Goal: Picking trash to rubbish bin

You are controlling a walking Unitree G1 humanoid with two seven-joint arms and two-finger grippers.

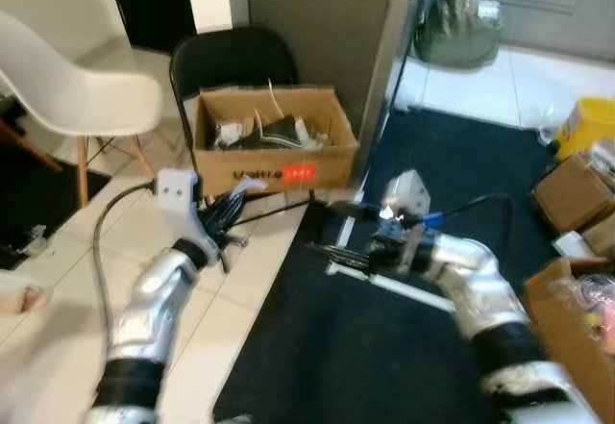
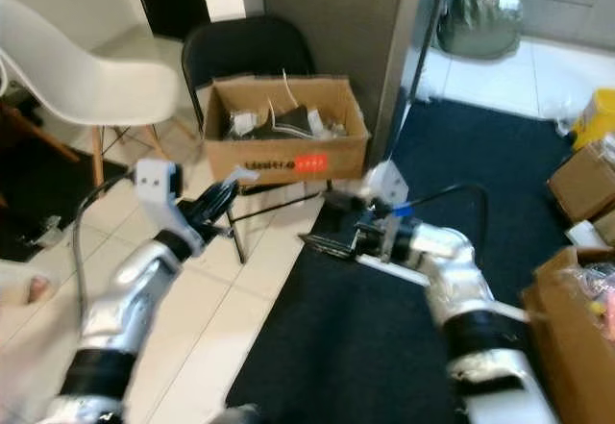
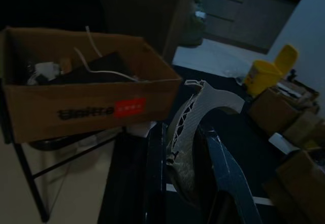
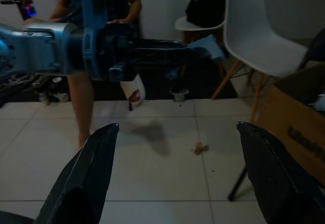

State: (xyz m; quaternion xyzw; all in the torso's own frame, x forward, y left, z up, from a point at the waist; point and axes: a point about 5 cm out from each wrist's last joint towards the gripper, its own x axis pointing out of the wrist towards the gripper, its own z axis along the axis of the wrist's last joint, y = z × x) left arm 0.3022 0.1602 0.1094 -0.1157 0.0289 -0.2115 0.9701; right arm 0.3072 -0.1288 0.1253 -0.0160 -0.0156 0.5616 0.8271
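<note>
The left gripper [image 3: 190, 183] is clamped on one pale scrap of trash [image 3: 195, 127], held just short of the one cardboard box [image 1: 272, 140] on the black chair [image 1: 231, 57]. Releasing early would likely drop it onto the floor. The right gripper [image 4: 177, 173] hangs nearby, fingers apart.

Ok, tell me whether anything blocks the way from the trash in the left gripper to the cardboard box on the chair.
Nothing visible does. The left gripper is shut on a pale piece of trash just in front of the cardboard box, which sits on the black chair with its top open. Only air lies between them.
</note>
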